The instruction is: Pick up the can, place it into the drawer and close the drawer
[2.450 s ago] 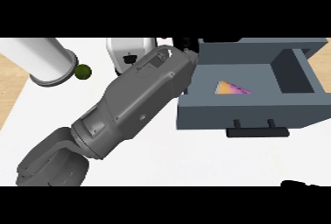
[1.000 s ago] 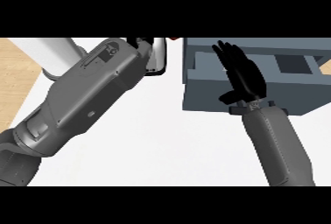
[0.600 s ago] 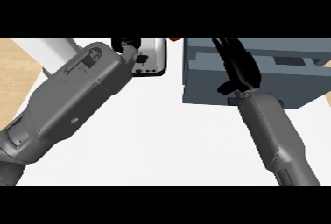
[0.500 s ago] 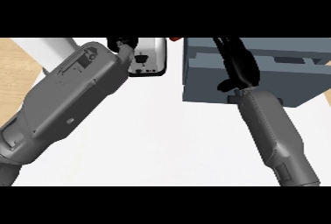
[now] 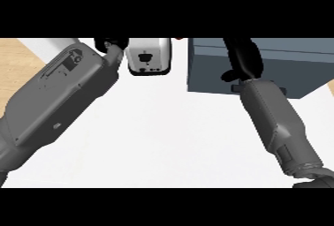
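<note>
Pressing flat against the grey drawer [image 5: 261, 66] front at the upper right, the right hand [image 5: 243, 59] has straight fingers. The can is not visible. The left hand [image 5: 108, 44], mostly hidden, cannot be judged. White surface [image 5: 169, 141] lies open between the forearms.

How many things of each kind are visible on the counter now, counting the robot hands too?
Hands: 2, the right hand on the drawer unit, the left hand at the top edge
Drawer unit: 1
White appliance: 1
White cylinder: 1
Red thing: 1, a sliver at the top edge
Total: 6
</note>
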Action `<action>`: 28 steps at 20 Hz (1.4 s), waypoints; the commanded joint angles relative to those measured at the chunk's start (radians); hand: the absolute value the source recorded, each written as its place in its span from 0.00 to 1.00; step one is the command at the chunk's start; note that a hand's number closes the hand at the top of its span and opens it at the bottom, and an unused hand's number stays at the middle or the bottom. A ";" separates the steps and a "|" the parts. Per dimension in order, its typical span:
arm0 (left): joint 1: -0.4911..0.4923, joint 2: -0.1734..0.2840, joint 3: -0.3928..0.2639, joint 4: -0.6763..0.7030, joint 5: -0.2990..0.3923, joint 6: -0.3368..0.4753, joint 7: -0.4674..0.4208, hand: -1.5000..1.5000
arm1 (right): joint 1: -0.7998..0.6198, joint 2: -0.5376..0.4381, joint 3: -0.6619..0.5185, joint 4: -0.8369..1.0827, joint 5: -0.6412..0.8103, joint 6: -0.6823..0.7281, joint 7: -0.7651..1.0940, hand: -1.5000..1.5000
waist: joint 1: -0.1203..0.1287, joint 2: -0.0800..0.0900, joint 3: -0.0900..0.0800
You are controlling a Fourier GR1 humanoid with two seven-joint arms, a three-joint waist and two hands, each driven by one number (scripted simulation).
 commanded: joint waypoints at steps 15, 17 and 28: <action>0.032 0.070 0.012 -0.122 -0.049 0.004 0.077 0.00 | -0.241 -0.105 -0.077 0.254 0.011 -0.085 0.030 0.00 | 0.035 0.030 0.011; 0.024 0.083 0.017 -0.132 -0.044 -0.001 0.103 0.00 | -0.276 -0.079 -0.071 0.270 0.020 -0.062 0.059 0.00 | 0.042 0.029 0.011; 0.093 0.102 0.020 -0.183 -0.051 -0.007 0.094 0.00 | -0.299 -0.019 -0.401 0.277 -0.357 0.163 -0.227 0.00 | 0.045 0.027 0.015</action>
